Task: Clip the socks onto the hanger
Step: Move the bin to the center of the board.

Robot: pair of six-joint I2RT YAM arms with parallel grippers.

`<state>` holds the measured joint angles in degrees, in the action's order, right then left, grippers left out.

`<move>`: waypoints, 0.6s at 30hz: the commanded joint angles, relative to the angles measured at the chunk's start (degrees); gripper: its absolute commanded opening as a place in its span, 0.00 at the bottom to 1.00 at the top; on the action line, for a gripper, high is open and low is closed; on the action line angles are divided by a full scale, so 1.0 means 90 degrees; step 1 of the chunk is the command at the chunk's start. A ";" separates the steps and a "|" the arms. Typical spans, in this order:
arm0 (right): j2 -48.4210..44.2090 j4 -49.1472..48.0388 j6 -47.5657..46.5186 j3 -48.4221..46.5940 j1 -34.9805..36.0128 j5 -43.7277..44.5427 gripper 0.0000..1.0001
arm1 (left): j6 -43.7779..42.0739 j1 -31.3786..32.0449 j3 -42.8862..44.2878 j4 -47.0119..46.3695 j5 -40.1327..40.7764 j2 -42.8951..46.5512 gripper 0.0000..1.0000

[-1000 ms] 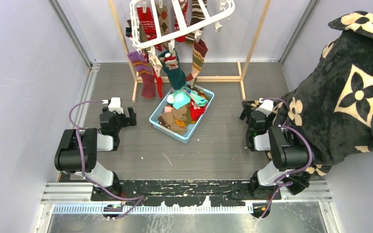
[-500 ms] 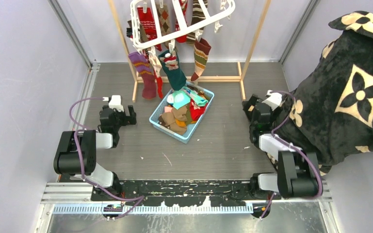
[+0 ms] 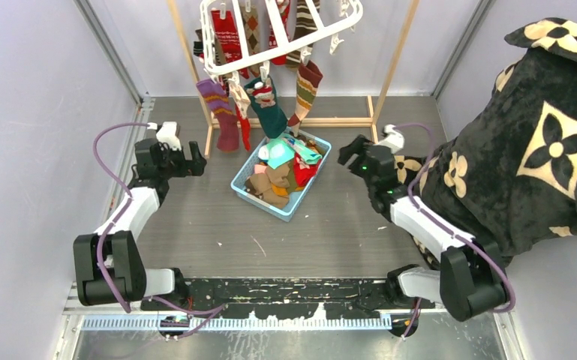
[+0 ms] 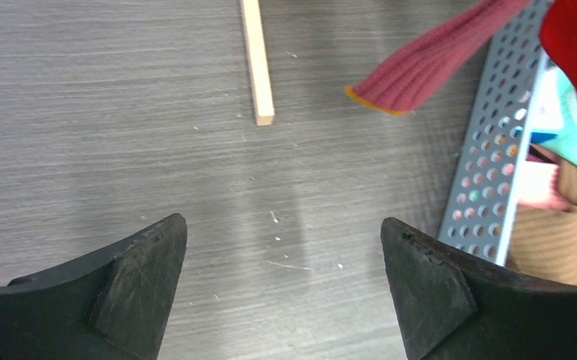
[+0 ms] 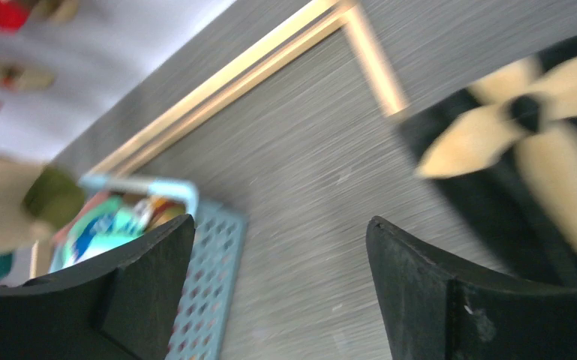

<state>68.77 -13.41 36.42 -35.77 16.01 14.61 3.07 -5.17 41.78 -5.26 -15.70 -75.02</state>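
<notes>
The white hanger [image 3: 229,66] hangs at the top centre, with several socks [image 3: 270,109] clipped to it, among them purple, teal and striped ones. More loose socks [image 3: 279,166] fill the blue basket [image 3: 282,208] below it. My left gripper [image 3: 195,159] is open and empty over the floor left of the basket; in the left wrist view [image 4: 283,229] a hanging maroon sock [image 4: 420,71] and the basket wall [image 4: 491,157] show. My right gripper [image 3: 347,154] is open and empty right of the basket, whose wall [image 5: 206,292] shows blurred in the right wrist view [image 5: 281,225].
A pale wooden frame [image 3: 394,67] carries the hanger; its base rail [image 3: 330,121] lies behind the basket and one foot [image 4: 257,64] ends near my left gripper. A large black floral blanket [image 3: 548,142] covers the right side, close to my right arm.
My right arm has stretched forward and inward. The left gripper moved up towards the frame's left foot. The right gripper moved away from the blanket leftward towards the basket.
</notes>
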 commanded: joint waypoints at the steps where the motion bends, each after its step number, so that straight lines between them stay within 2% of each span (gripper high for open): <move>1: 0.0501 0.0620 -0.0264 -0.0993 0.0830 0.0450 0.70 | 0.0220 -0.0027 0.0413 0.1179 -0.0609 0.0313 0.99; 7: 0.1479 0.1101 -0.0288 -0.1915 0.1170 0.0698 0.52 | 0.0294 -0.0023 0.0716 0.1806 -0.0851 0.0364 0.99; 13: 0.2506 0.1528 -0.0365 -0.2719 0.1304 0.0883 0.42 | 0.0387 -0.0028 0.0852 0.1986 -0.0790 0.0439 1.00; 18: 0.3047 0.2028 -0.0307 -0.3111 0.1551 0.1454 0.28 | 0.0468 -0.0027 0.0993 0.2211 -0.0898 0.0494 1.00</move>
<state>94.67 1.15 33.56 -59.72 27.97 21.98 6.09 -5.17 47.37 13.02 -21.58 -72.82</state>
